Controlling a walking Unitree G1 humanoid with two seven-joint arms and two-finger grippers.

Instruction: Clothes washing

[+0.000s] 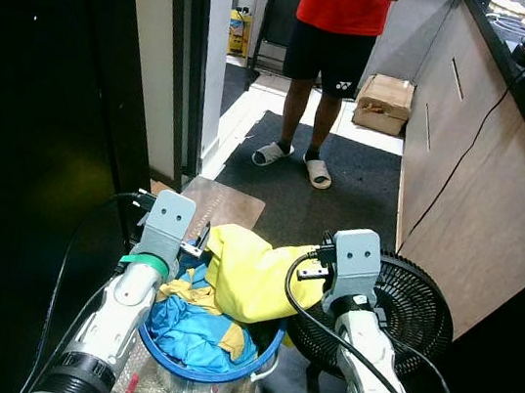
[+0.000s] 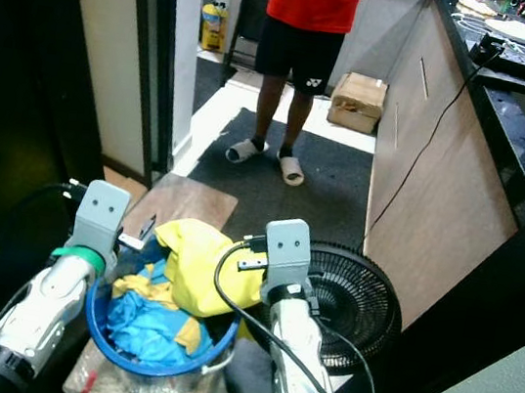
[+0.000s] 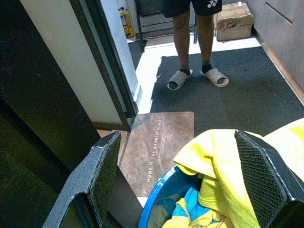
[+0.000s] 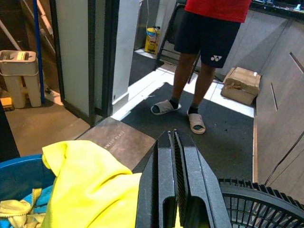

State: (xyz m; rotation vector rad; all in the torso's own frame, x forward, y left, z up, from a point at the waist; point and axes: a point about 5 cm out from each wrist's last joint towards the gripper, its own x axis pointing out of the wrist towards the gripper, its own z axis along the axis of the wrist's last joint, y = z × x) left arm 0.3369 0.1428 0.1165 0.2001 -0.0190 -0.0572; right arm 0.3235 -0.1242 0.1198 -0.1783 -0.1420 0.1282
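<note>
Kitchen floor's tight: left hand (image 3: 190, 185) gapes wide over the blue basket (image 1: 207, 371), right hand (image 4: 175, 180) pinched closed beside the yellow garment (image 1: 246, 273), so I'd grab deep.

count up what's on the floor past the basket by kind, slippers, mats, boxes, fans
Slippers: 2, left and right, both on the person's feet
Mats: 2, brown doormat and dark rug
Cardboard boxes: 1
Fans: 1, black
Total: 6

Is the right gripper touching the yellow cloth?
Cannot tell. In the right wrist view the right gripper has its jaws shut with the yellow cloth right beside them, but no plain contact or gap shows.
</note>
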